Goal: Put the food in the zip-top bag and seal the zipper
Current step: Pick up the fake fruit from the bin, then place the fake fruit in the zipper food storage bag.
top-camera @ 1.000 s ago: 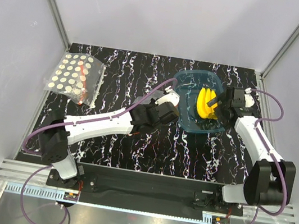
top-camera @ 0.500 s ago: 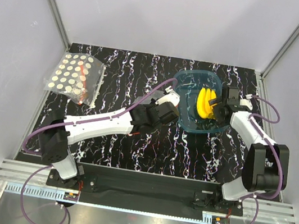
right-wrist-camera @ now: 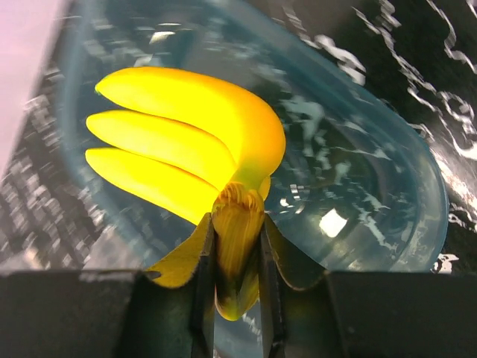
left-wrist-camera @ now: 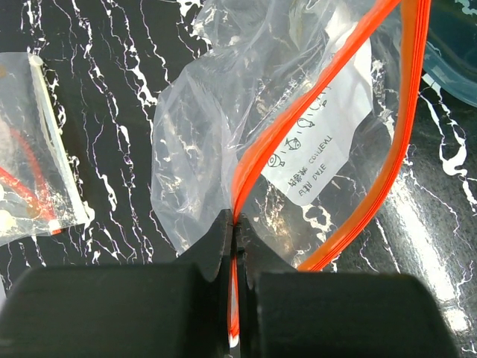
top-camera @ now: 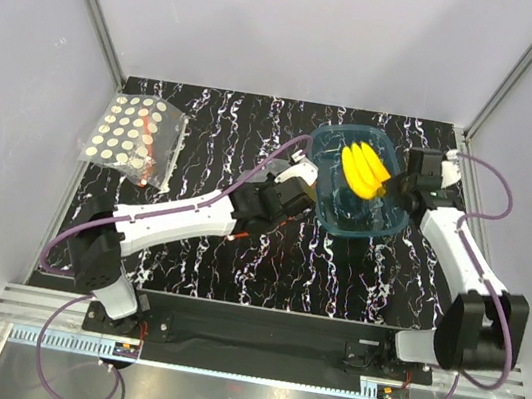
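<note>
Grip on the right side looks firm: my right gripper (top-camera: pixel 396 188) is closed narrow on the stem of the bananas (top-camera: pixel 367 170), holding them over the blue tray (top-camera: pixel 342 230) near the table's far right corner. I cannot tell whether they touch its floor. My left gripper (left-wrist-camera: pixel 235 233) is pinched tight on the zipper (left-wrist-camera: pixel 328 82) of the zip-top bag (left-wrist-camera: pixel 197 134), just left of the tray toward mid-table, with the bag's mouth parted. A disc bag (top-camera: pixel 134 138) lies at the far left corner.
</note>
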Controlling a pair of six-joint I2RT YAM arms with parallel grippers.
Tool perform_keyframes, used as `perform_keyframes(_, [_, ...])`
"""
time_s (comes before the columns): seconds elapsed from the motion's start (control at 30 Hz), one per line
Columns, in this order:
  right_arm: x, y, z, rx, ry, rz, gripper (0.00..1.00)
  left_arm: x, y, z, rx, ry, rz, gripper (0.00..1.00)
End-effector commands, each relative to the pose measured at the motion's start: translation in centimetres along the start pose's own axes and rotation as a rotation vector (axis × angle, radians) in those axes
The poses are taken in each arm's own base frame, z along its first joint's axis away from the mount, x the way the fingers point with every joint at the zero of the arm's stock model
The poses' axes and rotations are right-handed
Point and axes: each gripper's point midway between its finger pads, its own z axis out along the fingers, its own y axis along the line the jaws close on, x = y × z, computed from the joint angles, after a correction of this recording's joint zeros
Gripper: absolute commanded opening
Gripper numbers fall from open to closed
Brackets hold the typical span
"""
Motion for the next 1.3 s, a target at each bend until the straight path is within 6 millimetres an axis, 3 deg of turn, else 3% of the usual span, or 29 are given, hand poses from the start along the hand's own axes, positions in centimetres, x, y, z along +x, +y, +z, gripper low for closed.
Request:
perform_keyframes(0.0, [-3.2, 4.8, -5.8, -0.226, -0.05, -0.115, 0.0, -2.8, 0.5, -1.1, 0.036, -0.071, -0.064, 0.0])
perform_keyframes(0.07, [-3.2, 5.1, -7.8, -0.28, -0.043, -0.175, 0.0, -2.7, 0.5, -1.0, 0.05, -0.066, -0.069, 0.0])
perform_keyframes(0.27, [0.3, 4.7, -12.8, -0.422, 0.117, -0.295, 0.0, -3.6, 1.0, -0.9, 0.078, -0.071, -0.103, 0.0])
perform_keyframes(0.4, [2.5, 2.6, -15.8, -0.452, 0.201, -0.346, 0.0, -4.5, 1.7, -0.6, 0.073, -0.077, -0.128, 0.0])
perform_keyframes(0.6, [3.9, 0.3, -19.1, -0.478, 0.236, -0.377, 0.0, -5.4, 1.7, 0.4, 0.07, -0.072, -0.137, 0.0])
perform_keyframes(0.9, [6.3, -1.2, -19.9, -0.473, 0.328, -0.415, 0.0, -5.4, 0.8, 1.4, 0.073, -0.066, -0.14, 0.0])
perform_keyframes(1.27, [7.7, 1.1, -18.4, -0.362, 0.315, -0.468, 0.0, -5.1, -0.8, 1.2, 0.135, -0.057, -0.161, 0.0])
